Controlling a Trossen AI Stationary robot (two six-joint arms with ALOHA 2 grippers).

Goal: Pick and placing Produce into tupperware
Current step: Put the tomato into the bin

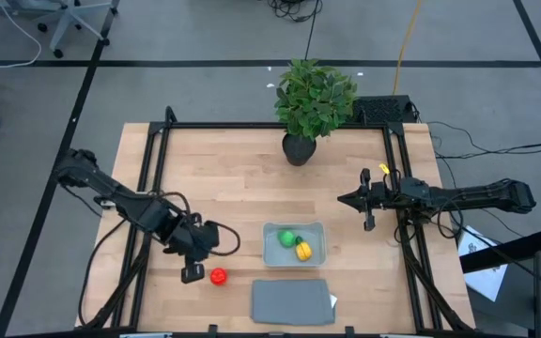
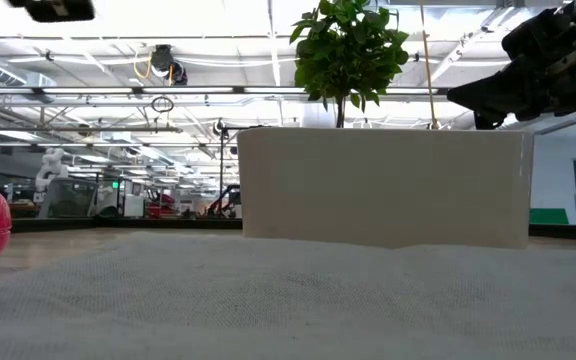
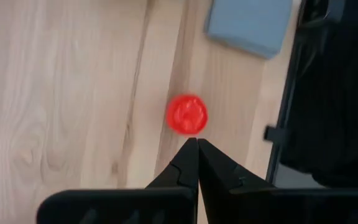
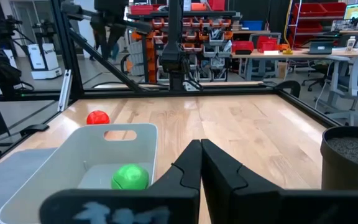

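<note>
Tabletop: I look down on a pale wooden tabletop (image 1: pixel 242 178) edged by a black frame

Left gripper: my left gripper (image 1: pixel 193 272) hangs over the near-left part of the tabletop, just beside the red fruit; its fingers (image 3: pixel 188 163) are pressed together and hold nothing

Red fruit: the round red fruit (image 1: pixel 218 276) lies on the bare wood, outside the tub, between my left gripper and the cloth; in the left wrist view it sits just past the closed fingertips (image 3: pixel 187 114), and I cannot tell whether they touch it

Tupperware: the shallow grey-blue tub (image 1: pixel 272 252) stands near the middle of the front half of the tabletop, just behind the cloth

Green fruit: the round green fruit (image 1: pixel 288 238) lies inside the tub, also clear in the right wrist view (image 4: pixel 130 177)

Yellow fruit: the yellow fruit with a green tip (image 1: pixel 302 250) lies inside the tub, right beside the green one

Cloth: a folded grey cloth (image 1: pixel 292 301) lies at the front edge, apart from the tub

Right gripper: my right gripper (image 1: pixel 346 199) waits over the right side of the tabletop, well apart from the tub, its fingers (image 4: pixel 191 167) closed and empty

Plant: a leafy potted plant (image 1: pixel 314 99) stands at the back edge
</note>
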